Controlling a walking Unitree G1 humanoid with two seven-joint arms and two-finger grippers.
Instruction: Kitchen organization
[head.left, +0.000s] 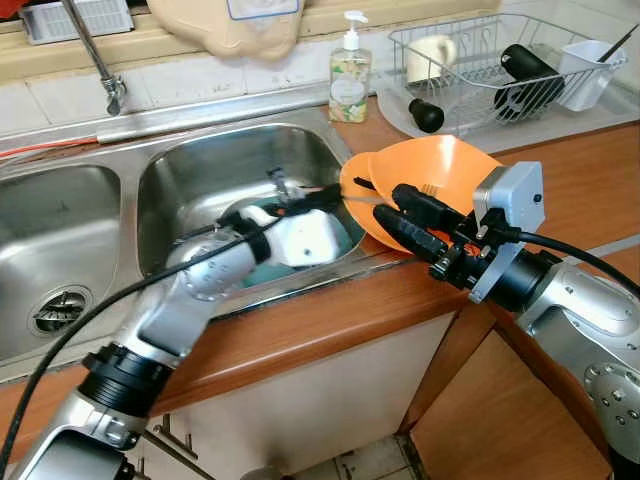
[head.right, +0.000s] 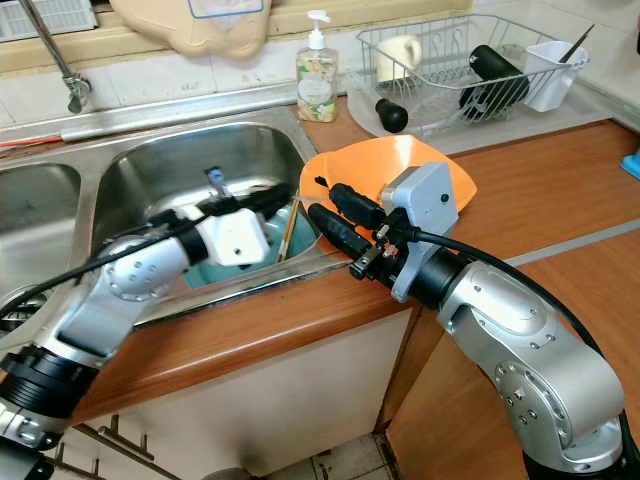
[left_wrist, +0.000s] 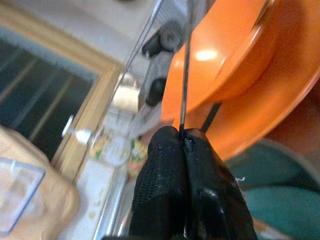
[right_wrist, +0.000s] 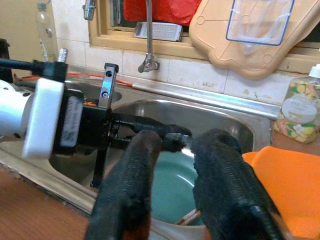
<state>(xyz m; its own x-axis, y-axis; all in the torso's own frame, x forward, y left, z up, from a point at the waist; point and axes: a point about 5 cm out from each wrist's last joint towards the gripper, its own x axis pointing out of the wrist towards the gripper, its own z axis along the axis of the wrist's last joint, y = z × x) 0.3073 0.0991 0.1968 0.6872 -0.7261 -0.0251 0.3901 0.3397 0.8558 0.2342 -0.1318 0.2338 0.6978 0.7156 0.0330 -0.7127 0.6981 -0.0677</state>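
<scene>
My left gripper (head.left: 335, 195) reaches across the right sink basin (head.left: 200, 170) and is shut on a thin metal utensil (left_wrist: 186, 75). The utensil's shaft points toward two stacked orange bowls (head.left: 450, 165) on the counter edge. My right gripper (head.left: 386, 200) hovers in front of those bowls, facing the left one. It is open, with its fingers (right_wrist: 135, 175) on either side of the utensil's shiny end (right_wrist: 175, 136). A teal dish (right_wrist: 170, 192) lies in the basin below the left gripper.
A wire dish rack (head.left: 480, 70) at the back right holds a mug, a black bottle and a white caddy. A soap bottle (head.left: 349, 75) stands behind the basin, and the tap (head.left: 100, 60) at back left. A wooden stick (head.right: 288, 228) leans in the sink. The left basin (head.left: 50, 250) has a drain.
</scene>
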